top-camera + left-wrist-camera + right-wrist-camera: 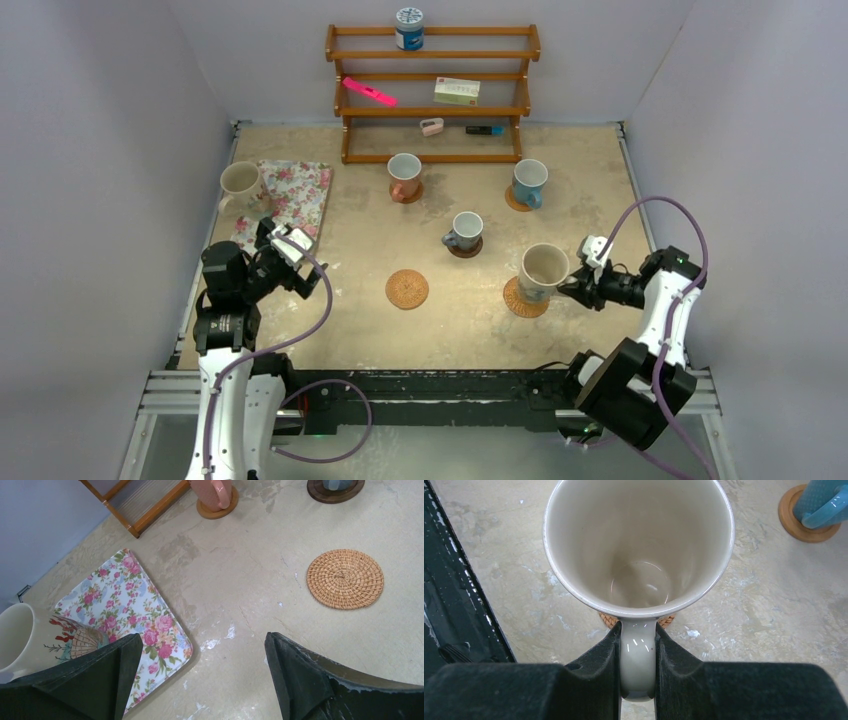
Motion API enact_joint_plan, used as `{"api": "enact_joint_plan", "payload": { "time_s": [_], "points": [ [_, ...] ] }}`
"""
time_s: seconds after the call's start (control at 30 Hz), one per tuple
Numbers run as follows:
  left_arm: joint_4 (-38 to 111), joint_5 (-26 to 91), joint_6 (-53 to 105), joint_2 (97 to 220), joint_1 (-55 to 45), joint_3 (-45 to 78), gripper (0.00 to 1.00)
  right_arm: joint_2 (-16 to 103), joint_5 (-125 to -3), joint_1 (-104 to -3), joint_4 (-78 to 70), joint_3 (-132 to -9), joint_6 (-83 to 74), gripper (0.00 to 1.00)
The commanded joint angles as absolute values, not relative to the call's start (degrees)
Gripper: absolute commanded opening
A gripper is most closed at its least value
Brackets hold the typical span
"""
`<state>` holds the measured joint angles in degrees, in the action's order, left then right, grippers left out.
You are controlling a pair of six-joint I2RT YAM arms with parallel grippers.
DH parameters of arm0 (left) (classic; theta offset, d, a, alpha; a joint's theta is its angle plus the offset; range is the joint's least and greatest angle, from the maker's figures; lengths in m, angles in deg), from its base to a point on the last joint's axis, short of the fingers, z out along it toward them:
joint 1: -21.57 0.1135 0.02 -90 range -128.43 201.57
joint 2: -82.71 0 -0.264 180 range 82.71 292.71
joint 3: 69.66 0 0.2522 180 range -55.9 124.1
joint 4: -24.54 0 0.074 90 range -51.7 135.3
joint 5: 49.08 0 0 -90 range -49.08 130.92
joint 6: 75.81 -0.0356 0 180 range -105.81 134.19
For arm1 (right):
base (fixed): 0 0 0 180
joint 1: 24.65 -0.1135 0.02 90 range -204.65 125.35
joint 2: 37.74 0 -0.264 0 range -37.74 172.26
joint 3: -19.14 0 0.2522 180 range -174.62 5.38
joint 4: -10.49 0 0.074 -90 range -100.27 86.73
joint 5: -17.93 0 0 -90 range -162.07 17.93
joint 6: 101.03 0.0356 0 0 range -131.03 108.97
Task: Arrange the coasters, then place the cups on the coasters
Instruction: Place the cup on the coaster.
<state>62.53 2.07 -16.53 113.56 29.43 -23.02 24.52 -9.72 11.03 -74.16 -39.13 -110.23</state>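
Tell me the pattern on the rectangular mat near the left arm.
Pink roses and green leaves on white; the mat shows best in the left wrist view.

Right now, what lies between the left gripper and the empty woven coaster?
Bare tabletop only, from left gripper to empty woven coaster, per the left wrist view.

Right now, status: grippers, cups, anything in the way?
Right gripper shut on handle of large cream ceramic mug, above tan woven coaster. Left gripper open, empty. Second cream mug on floral cloth mat; one woven coaster bare. No obstruction.
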Motion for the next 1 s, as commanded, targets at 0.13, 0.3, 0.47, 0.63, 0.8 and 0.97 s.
{"api": "enact_joint_plan", "payload": {
  "time_s": [0.13, 0.3, 0.47, 0.63, 0.8, 0.97],
  "points": [
    [62.03, 0.05, -17.58, 113.45, 29.9, -22.5, 1.0, 28.78, -2.13, 11.12, -74.66, -40.51, -109.7, 0.0],
    [62.03, 0.05, -17.59, 113.54, 29.88, -22.5, 1.0, 32.01, -2.03, 11.12, -78.88, -41.17, -114.35, 0.0],
    [62.07, 0.03, -17.66, 113.64, 29.94, -22.44, 1.0, 31.69, -2.09, 11.12, -78.44, -40.19, -115.02, 0.0],
    [62.07, 0.05, -17.65, 113.65, 29.92, -22.49, 1.0, 28.86, -2.28, 11.05, -72.11, -38.48, -108.15, 0.0],
    [62.16, 0.01, -17.66, 113.63, 29.94, -22.42, 1.0, 24.86, -2.42, 11.04, -63.79, -36.33, -100.1, 0.0],
    [62.14, -0.09, -17.71, 113.6, 29.89, -22.46, 1.0, 23.9, -1.98, 10.95, -62.36, -35.81, -98.93, 0.0]
  ]
}}
